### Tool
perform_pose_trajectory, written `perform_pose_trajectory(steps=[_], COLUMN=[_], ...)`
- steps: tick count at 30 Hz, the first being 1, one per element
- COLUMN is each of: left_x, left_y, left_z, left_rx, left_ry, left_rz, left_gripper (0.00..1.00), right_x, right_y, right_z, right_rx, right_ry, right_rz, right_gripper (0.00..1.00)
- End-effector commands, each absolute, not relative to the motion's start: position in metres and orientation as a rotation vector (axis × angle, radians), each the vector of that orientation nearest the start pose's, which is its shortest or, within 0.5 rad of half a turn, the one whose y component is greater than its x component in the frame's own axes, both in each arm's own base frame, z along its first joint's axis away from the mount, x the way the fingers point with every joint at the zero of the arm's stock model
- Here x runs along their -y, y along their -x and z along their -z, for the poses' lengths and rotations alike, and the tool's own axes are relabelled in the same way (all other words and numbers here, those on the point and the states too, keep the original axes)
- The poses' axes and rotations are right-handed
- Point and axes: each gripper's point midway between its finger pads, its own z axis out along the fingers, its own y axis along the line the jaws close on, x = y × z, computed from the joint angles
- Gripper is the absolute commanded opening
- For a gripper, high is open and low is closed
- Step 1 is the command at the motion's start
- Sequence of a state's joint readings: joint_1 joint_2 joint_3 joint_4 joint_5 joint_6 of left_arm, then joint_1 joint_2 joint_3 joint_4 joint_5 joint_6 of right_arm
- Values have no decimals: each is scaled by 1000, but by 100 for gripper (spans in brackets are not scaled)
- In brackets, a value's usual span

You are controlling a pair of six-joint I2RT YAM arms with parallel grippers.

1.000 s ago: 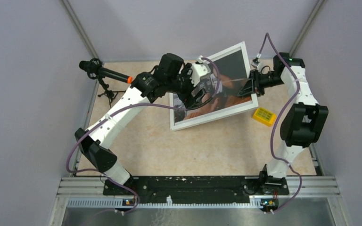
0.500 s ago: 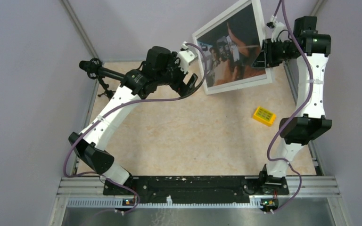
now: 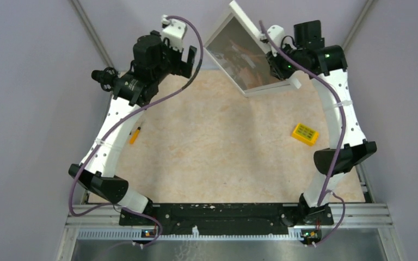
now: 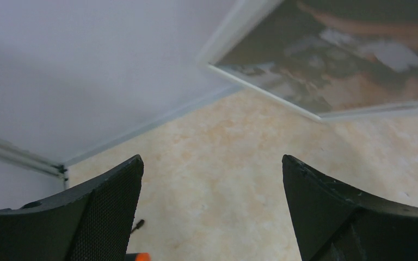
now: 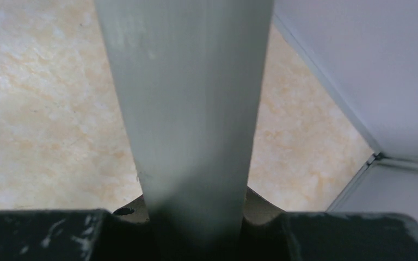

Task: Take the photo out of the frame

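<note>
Holding the frame (image 3: 246, 20) up on a steep tilt is the step we judge to be in hand. The right jaws are clenched on one edge of it, and in the right wrist view that edge runs as a pale grey bar straight up from between them. The frame stands at the back of the table, a little right of the middle (image 3: 223, 157), its glazed face turned toward the left side. We cannot tell whether its low corner touches the table. The photo (image 3: 238, 54) is still inside, dark with orange-brown patches behind the thin white border. The left jaws are released and spread wide, carrying nothing, at the far left and well apart from the frame.

With the photo still in, we reckon the task is at an early stage. The next move, as we read it, calls for reaching the back of the frame: turning it over and laying it face down. The grip must stay firm, since a one-edge hold on a large flat thing could let it swing or slip. The free left jaws could then work the backing.

The table is a beige marbled sheet. On it lie a small yellow block (image 3: 305, 134) at the right and a thin orange-tipped stick (image 3: 135, 135) at the left. A black microphone on a small stand (image 3: 109, 80) sits at the far left corner. Plain pale lilac-grey walls (image 3: 32, 109) close in the room.
</note>
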State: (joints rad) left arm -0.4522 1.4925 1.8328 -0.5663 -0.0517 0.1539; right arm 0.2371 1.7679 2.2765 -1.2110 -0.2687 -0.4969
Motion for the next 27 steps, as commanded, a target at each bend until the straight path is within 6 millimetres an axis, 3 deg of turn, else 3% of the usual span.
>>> perform_pose_trajectory(steps=[1, 4, 7, 10, 17, 24, 27], left_x=[136, 126, 118, 113, 121, 133, 135], left_y=[-425, -420, -413, -409, -410, -406, -405], left_z=[-494, -522, -540, -542, -512, -458, -435], left_rx=[-1563, -1477, -1415, -1396, -1450, -1570, -1611], left_ry=[-293, -288, -282, -289, -344, -401, -419], left_rz=[29, -24, -63, -94, -71, -1, 14], left_gripper=[99, 99, 99, 99, 99, 99, 99], right_x=[-132, -146, -159, -179, -197, -217, -222], right_y=[-416, -406, -394, -372, -336, -310, -303], right_z=[-454, -447, -419, -387, -303, -219, -184], right_rx=[-1646, -1591, -1550, -1485, -1403, -1370, -1389], right_ry=[932, 989, 1077, 1190, 1305, 1404, 1451], right_rz=[136, 200, 284, 355, 445, 485, 495], right_gripper=[0, 0, 0, 0, 0, 0, 12])
